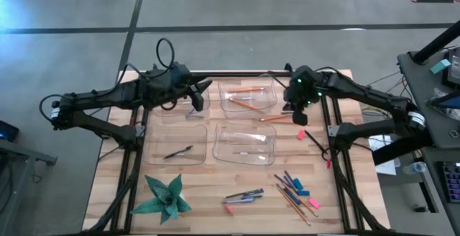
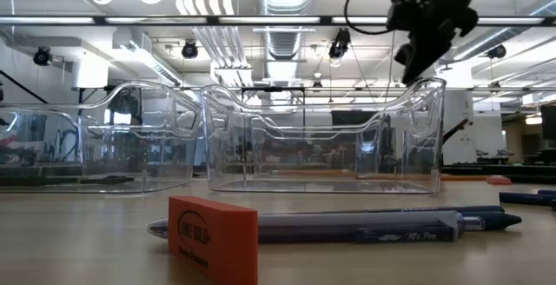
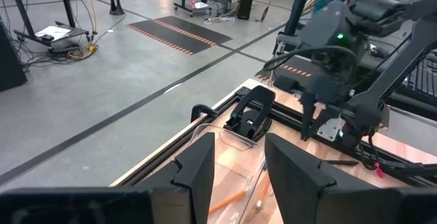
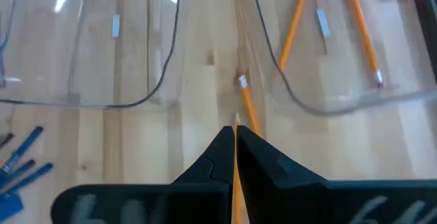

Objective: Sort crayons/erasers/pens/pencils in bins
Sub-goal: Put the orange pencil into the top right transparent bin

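Wooden desk [image 1: 180,182] carries four bins; right hand [image 4: 234,134] is shut and empty above a light, stiff, slippery pencil [image 4: 246,108] lying beside the pencil bin [image 1: 248,96], best taken mid-shaft; left hand [image 3: 235,166] hovers half-open, empty.

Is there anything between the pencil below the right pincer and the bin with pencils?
Only that bin's clear wall. The right pincer is shut and empty above a pencil lying on the table just outside it; nothing else intervenes.
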Robot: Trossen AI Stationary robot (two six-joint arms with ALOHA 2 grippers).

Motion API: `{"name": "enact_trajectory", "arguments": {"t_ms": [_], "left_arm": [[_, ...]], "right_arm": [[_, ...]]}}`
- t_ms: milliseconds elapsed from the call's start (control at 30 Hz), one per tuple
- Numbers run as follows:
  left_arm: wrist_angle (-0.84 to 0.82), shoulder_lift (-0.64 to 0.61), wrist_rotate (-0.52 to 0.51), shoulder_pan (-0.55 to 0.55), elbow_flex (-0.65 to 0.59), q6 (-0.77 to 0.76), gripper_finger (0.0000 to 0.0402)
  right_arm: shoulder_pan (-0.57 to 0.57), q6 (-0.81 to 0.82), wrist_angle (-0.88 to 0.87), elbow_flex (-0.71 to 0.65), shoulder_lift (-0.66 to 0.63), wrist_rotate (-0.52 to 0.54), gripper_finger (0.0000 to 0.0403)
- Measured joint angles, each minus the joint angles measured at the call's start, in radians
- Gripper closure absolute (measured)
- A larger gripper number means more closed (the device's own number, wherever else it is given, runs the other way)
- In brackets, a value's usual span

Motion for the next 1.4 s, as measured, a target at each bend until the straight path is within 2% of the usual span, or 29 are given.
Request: {"name": "enact_trajectory", "arguments": {"t_ms": [133,333,533,700,900,1400], "left_arm": [[0.000,0.000,0.000,0.001,-0.005,0.000,0.0285],[0.000,0.000,0.000,0.001,-0.007,0.000,0.0285],[0.006,0.000,0.000,0.001,-0.005,-0.028,0.0285],[0.005,0.000,0.000,0.001,-0.006,-0.052,0.0285],[0.005,0.000,0.000,0.001,-0.006,-0.054,0.0285],[0.003,0.000,0.000,0.001,-0.006,-0.056,0.0285]], "right_arm": [[-0.008,0.113,0.000,-0.094,-0.020,0.098,0.0382],[-0.006,0.217,0.030,-0.212,0.047,0.105,0.0335],[-0.006,0.220,0.050,-0.244,0.141,0.105,0.0277],[-0.007,0.183,0.129,-0.256,0.210,0.105,0.0249],[-0.007,0.144,0.199,-0.265,0.280,0.116,0.0246],[-0.007,0.106,0.271,-0.271,0.435,0.157,0.0275]]}}
